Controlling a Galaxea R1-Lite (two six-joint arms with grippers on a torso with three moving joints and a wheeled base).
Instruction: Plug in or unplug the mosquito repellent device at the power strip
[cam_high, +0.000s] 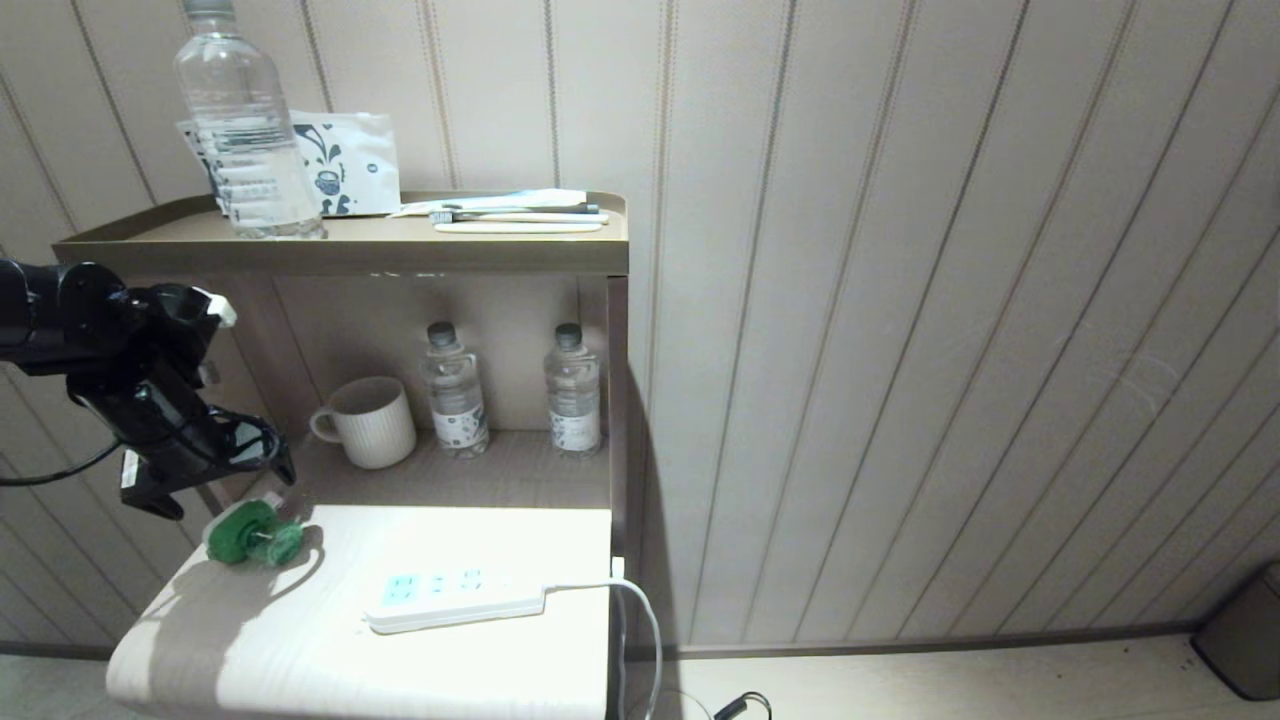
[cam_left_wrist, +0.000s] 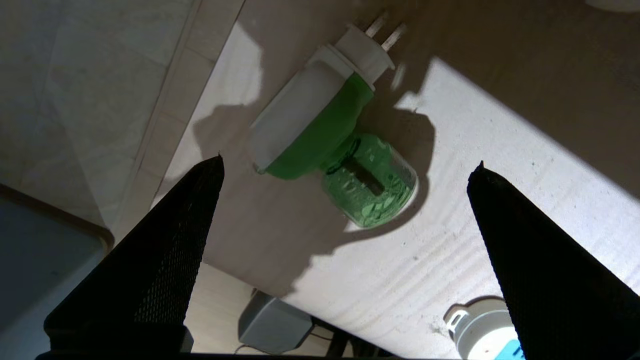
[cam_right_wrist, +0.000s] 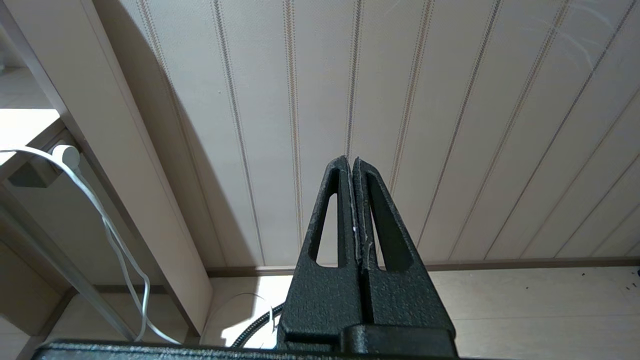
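The mosquito repellent device (cam_high: 255, 535) lies on its side at the back left of the white tabletop (cam_high: 300, 660), unplugged. Seen from the left wrist, its white-and-green head (cam_left_wrist: 310, 125) has two bare metal prongs (cam_left_wrist: 385, 32), and its green liquid bottle (cam_left_wrist: 372, 182) points toward me. My left gripper (cam_high: 265, 465) hangs just above it, open wide (cam_left_wrist: 350, 161), with one finger on each side and neither touching. The white power strip (cam_high: 455, 597) lies flat to the right near the table's front, its sockets free; its end (cam_left_wrist: 487, 330) shows by one finger. My right gripper (cam_right_wrist: 350, 160) is shut, parked low and facing the wall.
On the shelf behind the table stand a ribbed mug (cam_high: 365, 420) and two small water bottles (cam_high: 455, 390) (cam_high: 573, 390). The top shelf holds a large bottle (cam_high: 245, 120) and a toothbrush kit (cam_high: 515, 212). The strip's cable (cam_high: 645, 620) drops off the table's right edge. The cabinet wall (cam_high: 618, 400) stands on the right.
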